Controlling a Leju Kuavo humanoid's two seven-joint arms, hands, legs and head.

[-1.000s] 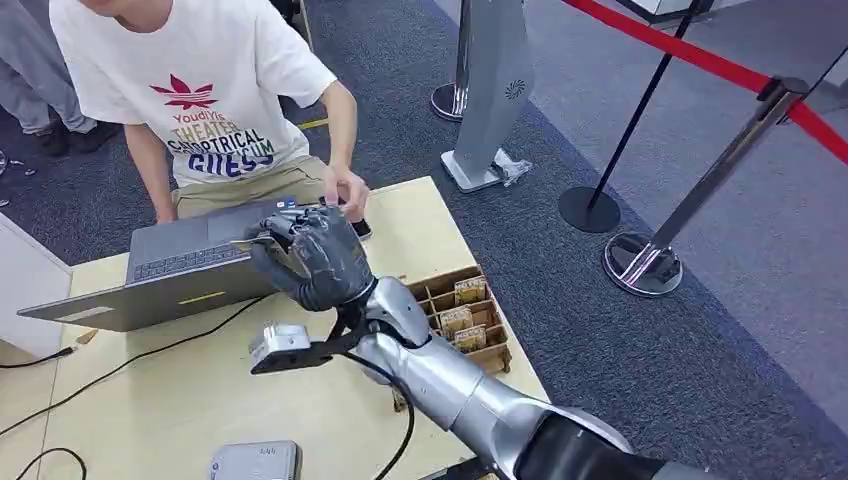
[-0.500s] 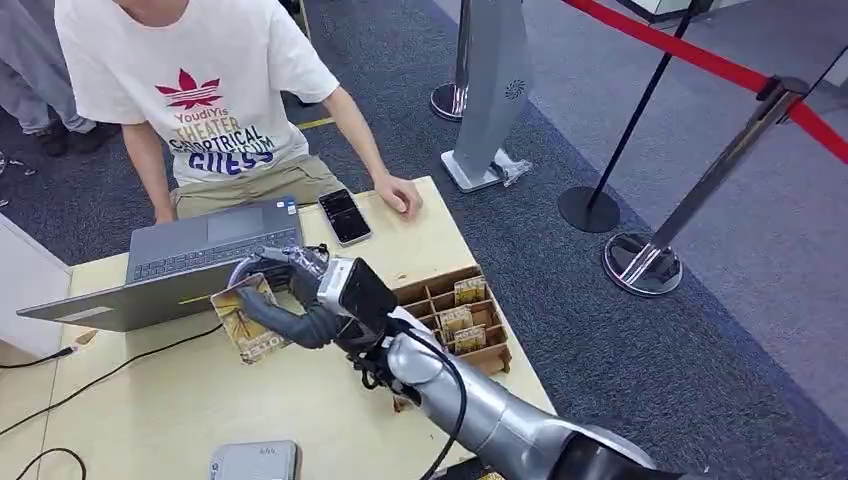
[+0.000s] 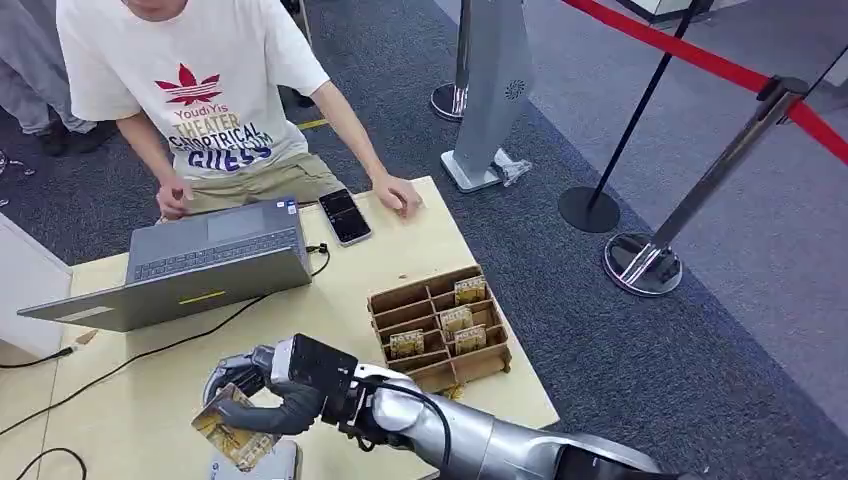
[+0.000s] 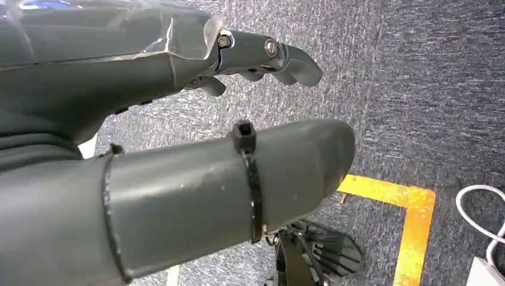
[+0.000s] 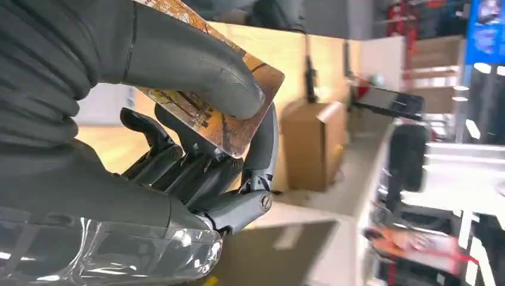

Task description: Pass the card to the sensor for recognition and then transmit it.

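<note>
The right hand point(image 3: 265, 400), dark grey and rubbery with a ribbed cover at the wrist, holds a card point(image 3: 230, 432) low over the near edge of the table point(image 3: 330, 300). The card is thin, flat and rectangular with rounded corners, printed in gold and brown. In the right wrist view the thick thumb point(image 5: 196, 65) presses on the card's point(image 5: 223, 113) face while the darker fingers point(image 5: 190, 170) curl under it. The card hangs tilted just above a small grey box with rounded corners, the sensor point(image 3: 262, 462), at the table's near edge; whether they touch is unclear.

The left hand point(image 4: 178, 119) holds nothing, its fingers point(image 4: 280, 53) stretched out and apart from the thumb, over speckled grey carpet point(image 4: 417, 89) with a yellow tape mark point(image 4: 411, 220).

The table is pale wood, smooth and matt. On it stands a brown cardboard tray point(image 3: 440, 325) split into compartments, several with more cards upright in them, just beside the silver forearm. Farther back lies an open grey laptop point(image 3: 190, 265), with black cables point(image 3: 150, 355) trailing across the top, and a dark phone point(image 3: 345, 216) lies flat near the far edge. A person in a white printed shirt point(image 3: 200, 90) sits behind the table, one hand point(image 3: 397, 193) resting by the phone. On the carpet to the right stand chrome posts point(image 3: 700, 190) with a red belt point(image 3: 690, 50) and a grey stand point(image 3: 490, 90).
</note>
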